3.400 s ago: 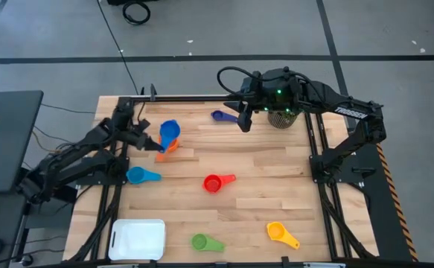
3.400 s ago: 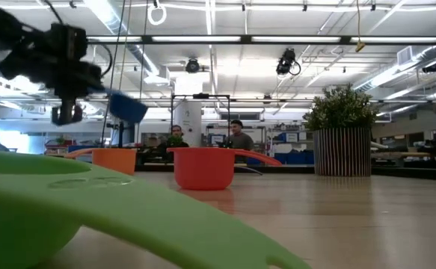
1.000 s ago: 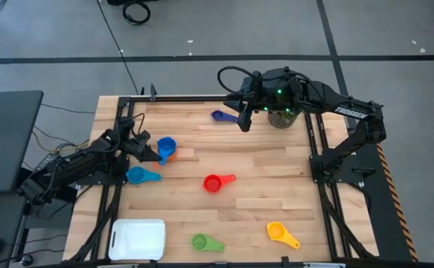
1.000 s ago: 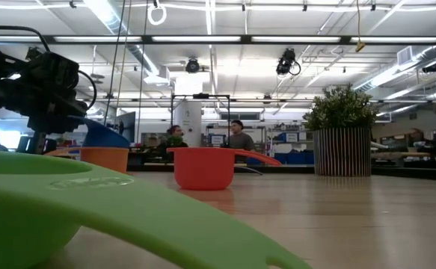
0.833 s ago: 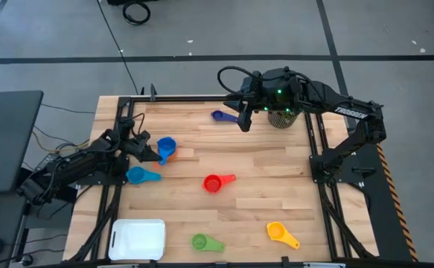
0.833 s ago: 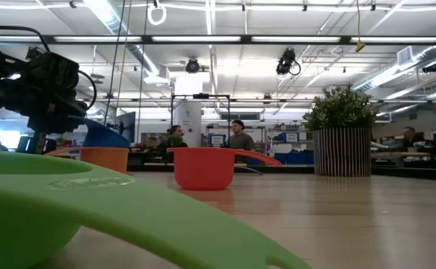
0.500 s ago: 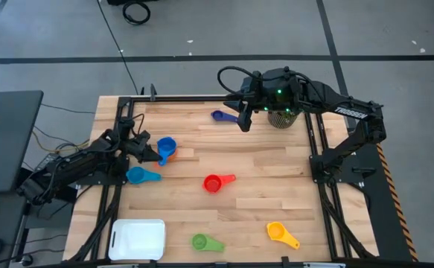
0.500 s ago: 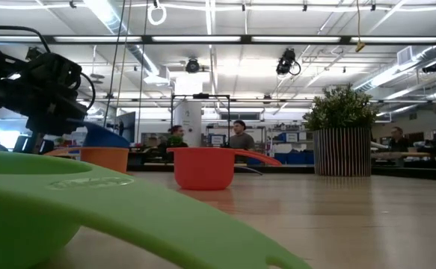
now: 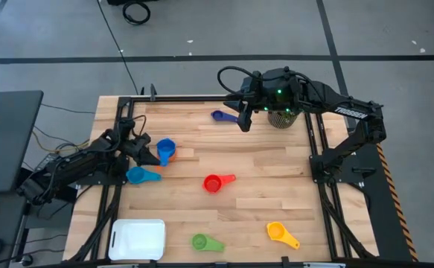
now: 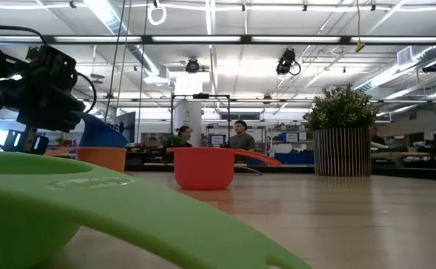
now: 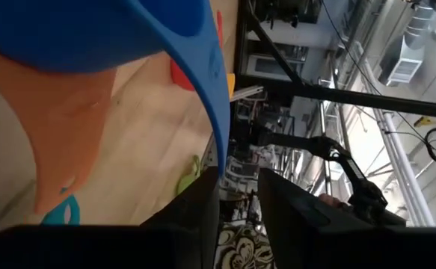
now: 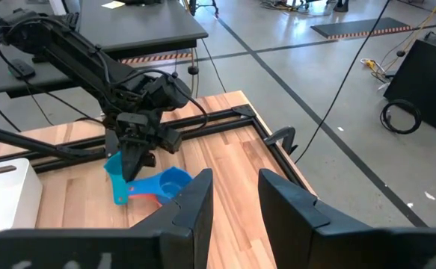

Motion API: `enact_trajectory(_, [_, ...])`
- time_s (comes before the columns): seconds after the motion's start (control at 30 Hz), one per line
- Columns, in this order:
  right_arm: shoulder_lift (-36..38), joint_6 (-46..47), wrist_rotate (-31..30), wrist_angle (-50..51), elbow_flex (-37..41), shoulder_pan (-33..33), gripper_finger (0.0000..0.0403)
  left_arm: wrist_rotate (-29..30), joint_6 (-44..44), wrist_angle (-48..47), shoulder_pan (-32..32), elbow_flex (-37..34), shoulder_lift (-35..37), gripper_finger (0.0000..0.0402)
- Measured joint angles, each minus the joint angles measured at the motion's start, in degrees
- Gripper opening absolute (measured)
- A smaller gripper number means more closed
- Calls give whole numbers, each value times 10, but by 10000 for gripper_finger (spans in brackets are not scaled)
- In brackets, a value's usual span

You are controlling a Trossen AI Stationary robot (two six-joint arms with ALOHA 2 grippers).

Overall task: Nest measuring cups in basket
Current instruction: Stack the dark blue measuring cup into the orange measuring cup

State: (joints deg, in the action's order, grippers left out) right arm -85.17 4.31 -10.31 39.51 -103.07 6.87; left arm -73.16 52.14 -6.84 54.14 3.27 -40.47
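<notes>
The left gripper [image 9: 147, 152] sits by the blue cup [image 9: 165, 147], which is nested in the orange cup [image 10: 102, 158] on the table [image 9: 276, 193]; I cannot tell whether its jaws grip the handle. The right gripper [image 9: 244, 121] hangs near the navy cup [image 9: 220, 116], jaws parted and empty. The white basket [image 9: 138, 238] lies at the near left corner.

Pale striped wooden desk [image 9: 261, 186] fills the frame's middle, edged in black framing; on it, a small round bright blue plastic cup [image 9: 166, 147] over an orange plastic cup [image 10: 102, 158] at left; a lighter blue scoop [image 9: 141, 175]; red cup [image 9: 214, 183] centre; dark navy cup [image 9: 220, 116] upper middle; yellow cup [image 9: 280, 233] lower right; green cup [image 9: 202, 242] beside the shallow white rectangular plastic basket [image 9: 138, 238] lower left; grey floor [image 9: 202, 30] beyond.
</notes>
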Motion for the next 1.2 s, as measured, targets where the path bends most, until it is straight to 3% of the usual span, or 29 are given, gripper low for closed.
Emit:
enact_trajectory(0.37, [0, 0, 0, 0, 0, 0, 114, 31, -33, -3, 0, 0, 0, 64])
enact_trajectory(0.63, [0, 0, 0, 1, 0, 0, 114, 60, -44, -1, 0, -1, 0, 7])
enact_trajectory(0.8, [0, 0, 0, 1, 0, 0, 114, 52, -32, -3, -9, -1, 0, 4])
enact_trajectory(1.0, [0, -4, 0, 10, 0, 0, 114, 46, 18, -4, -64, -2, 0, 2])
enact_trajectory(1.2, [0, -20, 0, 15, 0, 2, 115, 153, 27, 10, -91, -2, 0, 2])
